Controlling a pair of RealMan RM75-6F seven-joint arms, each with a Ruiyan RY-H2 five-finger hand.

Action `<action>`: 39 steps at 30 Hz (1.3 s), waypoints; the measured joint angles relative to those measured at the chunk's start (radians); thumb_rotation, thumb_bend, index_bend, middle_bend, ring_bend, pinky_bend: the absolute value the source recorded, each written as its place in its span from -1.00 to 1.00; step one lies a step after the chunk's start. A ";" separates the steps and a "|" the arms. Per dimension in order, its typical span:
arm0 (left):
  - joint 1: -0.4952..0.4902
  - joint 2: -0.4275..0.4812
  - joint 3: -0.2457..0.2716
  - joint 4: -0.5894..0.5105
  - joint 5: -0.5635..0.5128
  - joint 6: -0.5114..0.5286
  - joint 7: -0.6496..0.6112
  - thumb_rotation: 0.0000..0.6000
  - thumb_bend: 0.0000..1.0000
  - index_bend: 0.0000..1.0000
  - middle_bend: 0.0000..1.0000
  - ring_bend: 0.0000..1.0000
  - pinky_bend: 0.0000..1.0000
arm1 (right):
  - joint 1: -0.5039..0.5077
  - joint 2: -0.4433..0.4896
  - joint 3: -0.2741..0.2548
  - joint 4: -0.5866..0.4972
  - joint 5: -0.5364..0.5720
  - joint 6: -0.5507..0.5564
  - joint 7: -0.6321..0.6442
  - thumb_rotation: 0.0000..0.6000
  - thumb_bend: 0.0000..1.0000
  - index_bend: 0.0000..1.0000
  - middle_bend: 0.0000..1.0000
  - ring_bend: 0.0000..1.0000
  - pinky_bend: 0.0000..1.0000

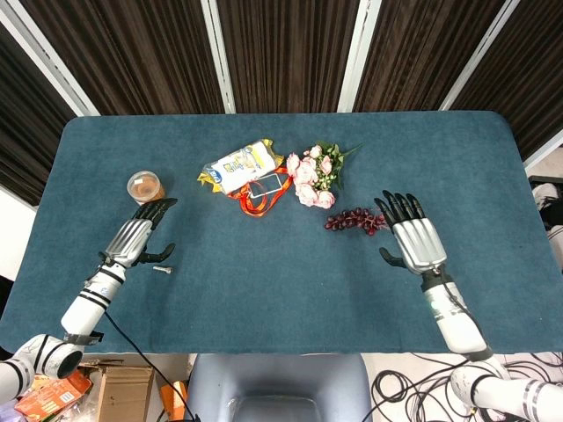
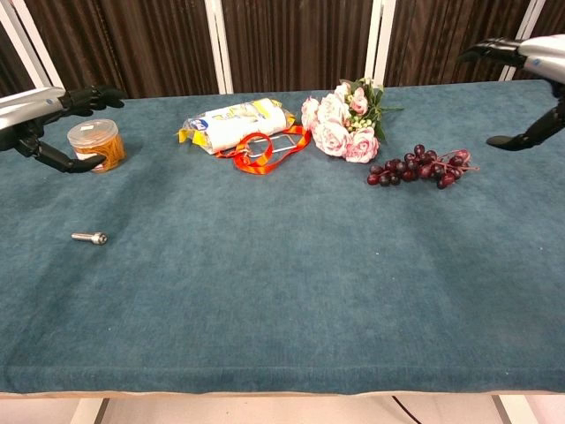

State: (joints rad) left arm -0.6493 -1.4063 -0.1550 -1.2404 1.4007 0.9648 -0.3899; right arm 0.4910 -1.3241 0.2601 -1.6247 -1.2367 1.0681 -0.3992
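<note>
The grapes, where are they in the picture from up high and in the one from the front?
Head view: the grapes lie right of centre, just left of the right hand.
Chest view: the grapes lie right of centre, towards the table's far side.
Shared landmark: the pink flowers just left of them.

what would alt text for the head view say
Seen from above, two open robot hands hover over a dark teal cloth table: the left robot hand near a small round orange-filled jar and a short metal bolt, the right robot hand beside a bunch of dark purple grapes.
</note>
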 measured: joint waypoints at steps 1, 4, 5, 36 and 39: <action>-0.001 -0.002 0.001 0.000 -0.004 -0.003 0.004 1.00 -0.23 -1.00 -0.88 -1.00 -0.98 | 0.003 -0.002 -0.001 -0.003 0.008 -0.002 -0.007 1.00 -0.58 -1.00 -1.00 -1.00 -1.00; 0.000 -0.005 0.004 0.002 -0.013 -0.006 0.015 1.00 -0.23 -0.99 -0.88 -1.00 -0.98 | 0.007 0.000 -0.013 -0.014 0.017 -0.002 -0.017 1.00 -0.58 -1.00 -1.00 -1.00 -1.00; 0.002 -0.004 0.006 0.000 -0.013 -0.005 0.019 1.00 -0.22 -0.99 -0.88 -1.00 -0.98 | 0.005 0.003 -0.018 -0.016 0.015 0.002 -0.017 1.00 -0.58 -1.00 -1.00 -1.00 -1.00; 0.141 -0.165 0.129 0.275 0.030 0.061 0.068 1.00 -0.19 -0.17 -1.00 -1.00 -0.97 | -0.377 0.152 -0.311 0.114 -0.340 0.408 0.318 1.00 -0.58 -1.00 -1.00 -1.00 -1.00; 0.141 -0.176 0.132 0.295 0.032 0.048 0.053 1.00 -0.20 -0.14 -1.00 -1.00 -0.97 | -0.379 0.154 -0.308 0.112 -0.335 0.402 0.317 1.00 -0.58 -1.00 -1.00 -1.00 -1.00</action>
State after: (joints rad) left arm -0.5087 -1.5824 -0.0225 -0.9454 1.4326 1.0130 -0.3372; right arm 0.1117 -1.1701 -0.0475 -1.5129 -1.5715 1.4697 -0.0826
